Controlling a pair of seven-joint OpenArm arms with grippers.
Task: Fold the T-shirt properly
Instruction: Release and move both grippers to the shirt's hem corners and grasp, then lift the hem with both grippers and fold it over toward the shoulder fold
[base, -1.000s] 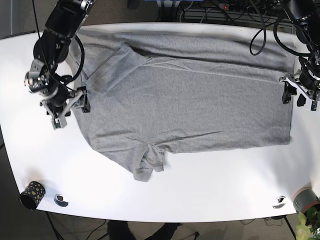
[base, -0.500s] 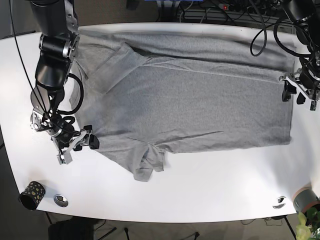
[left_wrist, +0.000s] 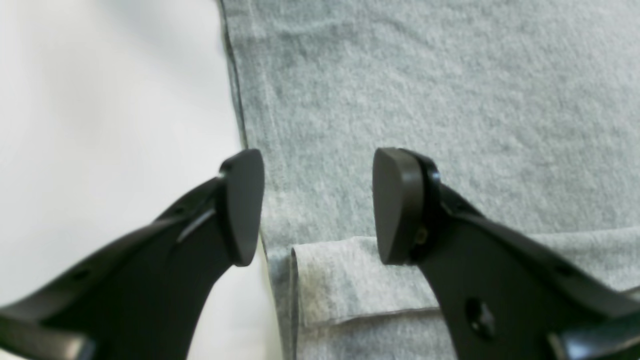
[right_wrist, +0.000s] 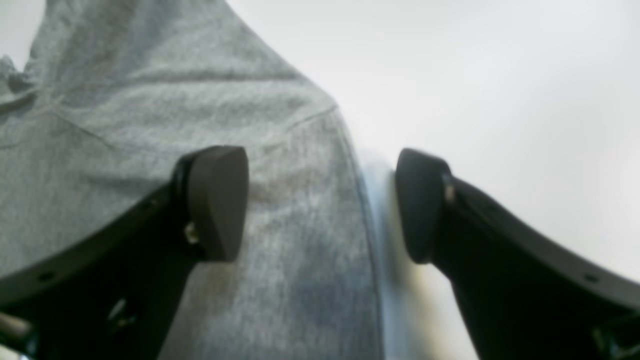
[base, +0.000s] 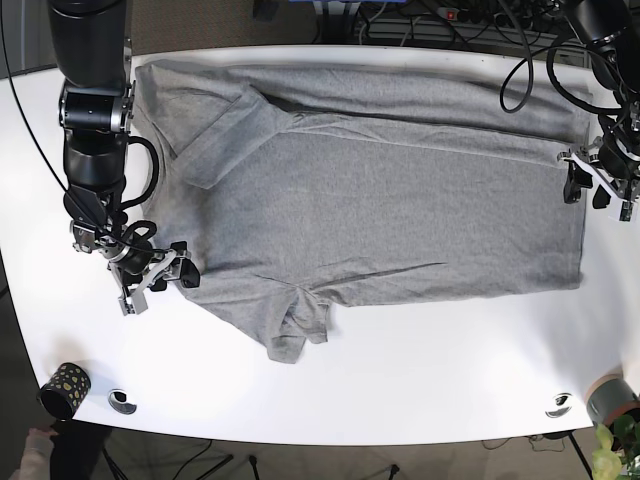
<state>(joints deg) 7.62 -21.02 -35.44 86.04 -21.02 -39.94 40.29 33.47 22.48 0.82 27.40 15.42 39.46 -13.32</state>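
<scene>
A grey T-shirt (base: 380, 200) lies spread flat on the white table (base: 420, 380), with one sleeve folded in at the top left and the other bunched at the front edge. My right gripper (base: 155, 278) is open at the shirt's lower left edge. In the right wrist view its fingers (right_wrist: 217, 200) straddle the shirt's edge (right_wrist: 150, 100), gripper midpoint (right_wrist: 320, 202). My left gripper (base: 592, 185) is open at the shirt's right edge. In the left wrist view the gripper (left_wrist: 317, 205) straddles the hem, above a small folded flap of the shirt (left_wrist: 450, 100).
A black cup with gold dots (base: 62, 390) stands at the front left corner beside a metal disc (base: 122, 400). Another disc (base: 558, 404) and a grey pot with a plant (base: 612, 400) are at the front right. Cables run behind the table's back edge.
The right-wrist arm has swung down from the shirt's left side to its lower left edge and closed in on the hem. The left gripper has barely moved.
</scene>
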